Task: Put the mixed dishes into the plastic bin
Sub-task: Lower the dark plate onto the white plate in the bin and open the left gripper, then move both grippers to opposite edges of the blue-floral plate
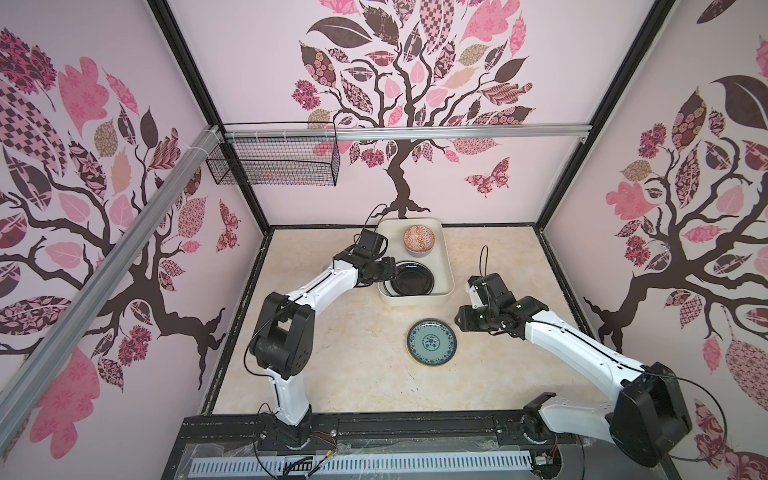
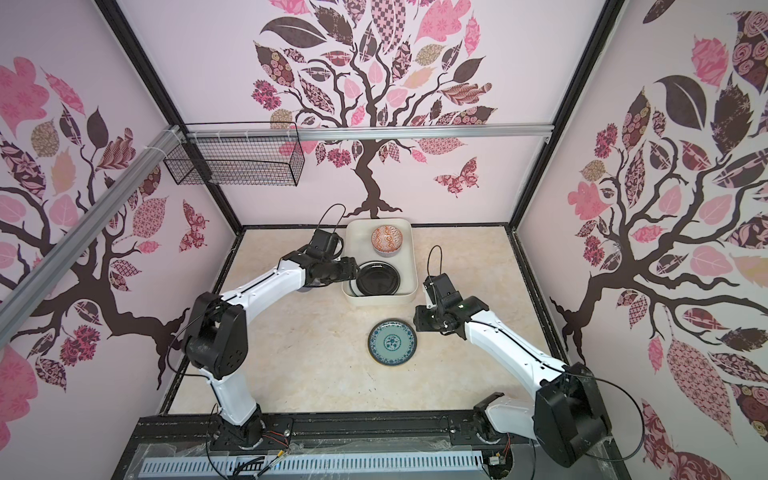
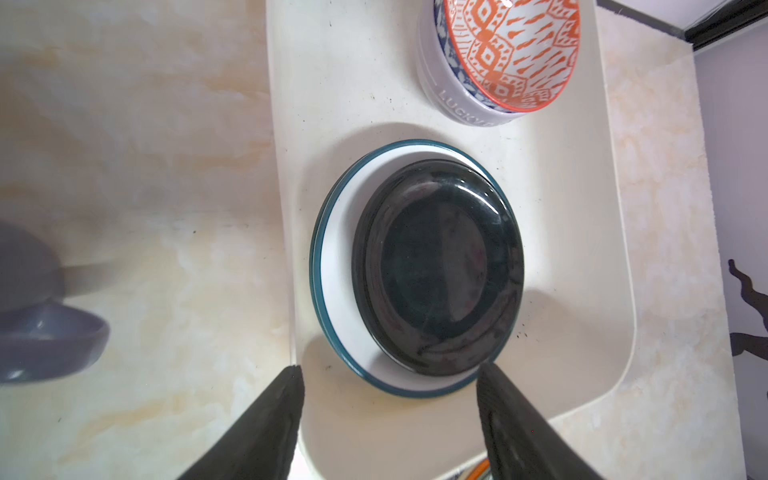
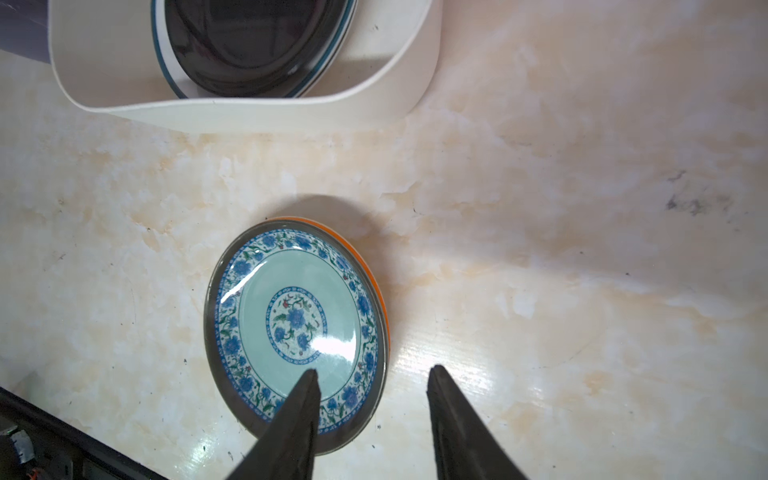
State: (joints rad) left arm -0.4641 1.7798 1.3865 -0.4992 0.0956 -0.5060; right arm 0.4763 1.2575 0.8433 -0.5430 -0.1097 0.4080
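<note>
The plastic bin (image 1: 415, 300) (image 2: 378, 301) stands at the back of the table. In it the orange-patterned bowl (image 1: 419, 238) (image 3: 515, 50) sits nested in the lavender bowl (image 3: 453, 104). A black plate (image 1: 413, 279) (image 3: 436, 266) lies on a white dark-ringed plate (image 3: 336, 291). My left gripper (image 1: 392, 270) (image 3: 390, 368) hangs open and empty at the bin's left wall, just off the plates. On the table a blue-flowered plate (image 1: 431, 343) (image 4: 295, 316) lies on an orange plate (image 4: 374, 270). My right gripper (image 1: 459, 322) (image 4: 372, 370) is open, its jaws above that stack's rim.
A lavender mug (image 3: 41, 332) stands blurred on the table left of the bin, under my left arm. A black wire basket (image 1: 274, 162) hangs from the rail at the back left. Black frame rails (image 1: 374, 424) border the marble-look tabletop.
</note>
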